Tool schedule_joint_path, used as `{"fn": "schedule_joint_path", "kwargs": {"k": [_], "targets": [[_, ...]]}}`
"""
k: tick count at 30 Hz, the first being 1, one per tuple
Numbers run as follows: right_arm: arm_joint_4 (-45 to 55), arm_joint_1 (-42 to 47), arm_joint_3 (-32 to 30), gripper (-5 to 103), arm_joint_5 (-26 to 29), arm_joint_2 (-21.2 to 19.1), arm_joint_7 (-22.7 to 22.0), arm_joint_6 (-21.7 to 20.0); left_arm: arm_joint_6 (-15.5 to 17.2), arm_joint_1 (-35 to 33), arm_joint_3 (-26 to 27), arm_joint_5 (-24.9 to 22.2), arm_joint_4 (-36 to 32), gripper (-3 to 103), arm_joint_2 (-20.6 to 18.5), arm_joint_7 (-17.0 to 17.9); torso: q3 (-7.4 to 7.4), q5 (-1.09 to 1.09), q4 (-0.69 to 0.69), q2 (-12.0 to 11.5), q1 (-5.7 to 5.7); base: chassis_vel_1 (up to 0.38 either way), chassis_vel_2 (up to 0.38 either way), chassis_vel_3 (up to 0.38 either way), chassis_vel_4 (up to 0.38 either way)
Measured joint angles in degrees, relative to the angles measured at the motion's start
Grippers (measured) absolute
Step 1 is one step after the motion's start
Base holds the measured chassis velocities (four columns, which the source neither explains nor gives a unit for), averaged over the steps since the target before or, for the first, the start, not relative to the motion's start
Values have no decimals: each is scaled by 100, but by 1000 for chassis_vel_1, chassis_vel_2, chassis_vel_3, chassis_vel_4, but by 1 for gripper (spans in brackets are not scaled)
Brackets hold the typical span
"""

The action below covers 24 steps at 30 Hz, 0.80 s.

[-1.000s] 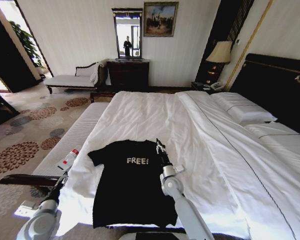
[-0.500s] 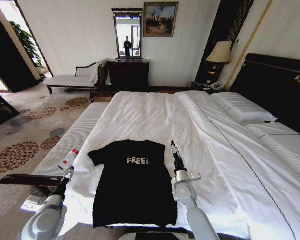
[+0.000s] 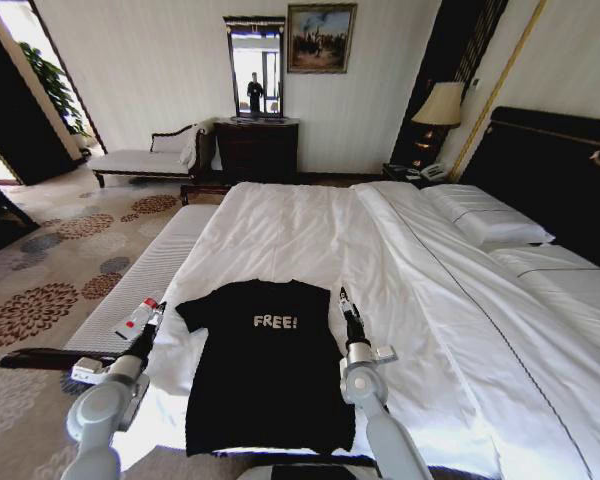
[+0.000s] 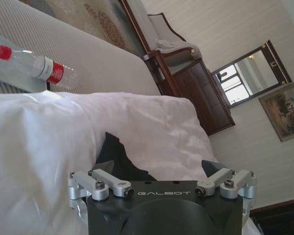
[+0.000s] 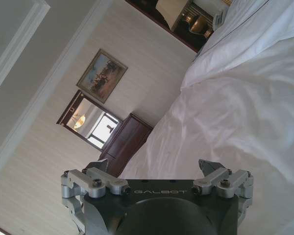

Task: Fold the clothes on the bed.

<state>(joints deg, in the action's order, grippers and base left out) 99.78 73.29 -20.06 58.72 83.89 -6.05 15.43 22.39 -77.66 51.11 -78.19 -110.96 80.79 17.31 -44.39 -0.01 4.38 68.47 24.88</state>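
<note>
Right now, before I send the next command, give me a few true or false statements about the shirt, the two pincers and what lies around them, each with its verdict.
1. The black T-shirt lies flat on the bed with its FREE! lettering facing up. True.
2. The left pincer grips a sleeve. False: its fingers are spread and hold nothing, beside the shirt's left sleeve.
3. The right pincer is at the shirt's right sleeve, open. True.
4. A water bottle lies on the T-shirt. False: it lies on the striped bench beside the bed.
5. The shirt is folded in half. False: it is spread out full length.
</note>
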Motion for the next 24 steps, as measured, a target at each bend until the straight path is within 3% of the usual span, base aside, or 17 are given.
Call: {"fn": "schedule_joint_path", "kwargs": {"k": [3, 6, 12, 21, 24], "targets": [[-137, -53, -3, 100, -19, -2, -1, 12, -172, 367, -223, 271, 611, 100, 102, -233, 0, -1, 2, 0, 0, 0, 0, 0, 0], [-224, -108, 17, 100, 14, -12, -1, 12, -171, 579, -193, 249, 818, 100, 134, -124, 0, 1, -3, 0, 0, 0, 0, 0, 0], [-354, -110, -1, 100, 21, -70, -1, 13, -138, 1144, -71, 287, 1433, 100, 35, 106, 0, 1, 1, 0, 1, 0, 0, 0, 0], [-500, -158, 3, 100, -31, -58, -28, 12, -150, 1428, -8, 425, 1990, 100, -129, 34, 1, 1, -1, 0, 1, 0, 0, 0, 0], [-503, -170, 9, 100, -83, -72, -4, 15, -165, 1531, -41, 504, 2141, 100, -140, -131, 0, 1, 1, 0, 1, 0, 0, 0, 0]]}}
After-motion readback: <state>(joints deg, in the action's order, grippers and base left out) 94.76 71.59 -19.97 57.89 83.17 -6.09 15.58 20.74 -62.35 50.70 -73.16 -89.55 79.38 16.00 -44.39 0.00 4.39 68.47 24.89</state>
